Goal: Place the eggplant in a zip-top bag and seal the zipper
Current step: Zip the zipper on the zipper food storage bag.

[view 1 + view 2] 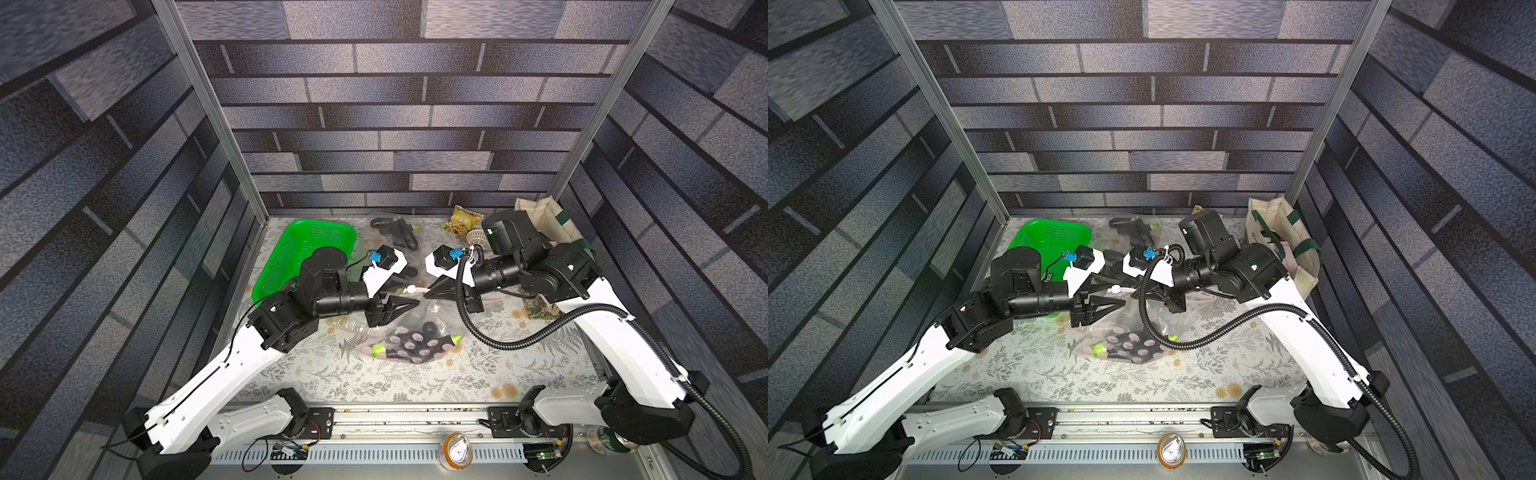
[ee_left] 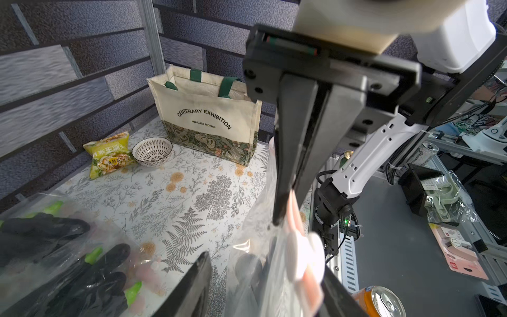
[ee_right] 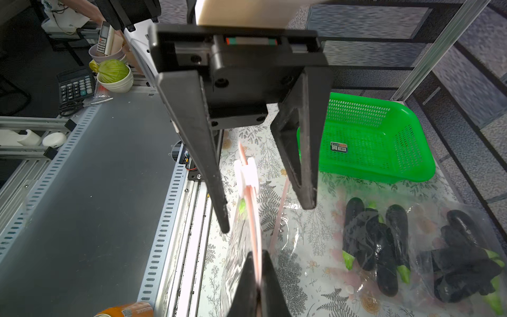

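Over the middle of the bench (image 1: pixel 519 374), the zip-top bag (image 1: pixel 419 320) hangs from its top edge, with its loaded bottom in the air above the patterned cloth. The eggplant (image 1: pixel 411 347) lies inside at the bottom, dark with green stem ends showing through the film.

Right gripper (image 2: pixel 282 216): jaws pressed together, pinching the pink zipper strip (image 3: pixel 253 219) at one end of the bag mouth.

Left gripper (image 3: pixel 266 215): jaws spread and holding nothing. The white slider (image 3: pixel 248 171) sits in the gap between them, touching neither.

Seal status: the eggplant is in. Whether the zipper is fully run cannot be told. A second pink line stands apart from the strip in the right wrist view, which may be an unjoined lip.

Handling assessment:
- The film is thin, slack and glossy, so it will likely slip and crumple under a broad grip.
- The load is modest but sits low, so the bag will tend to swing and sag from its top edge.
- The strip is the stiffest part and the proper hold.
- The slider is small and hard. It is best taken squarely across its sides, with the far end kept pinched so the strip stays taut.
- The eggplant looks firm and smooth, and should not be squeezed through the film.

Elsewhere, a green basket (image 1: pixel 307 245) stands near the far left corner. More bagged eggplants (image 1: pixel 395 232) lie at the far edge. A tote bag (image 2: pixel 208 118) stands in the far right corner.
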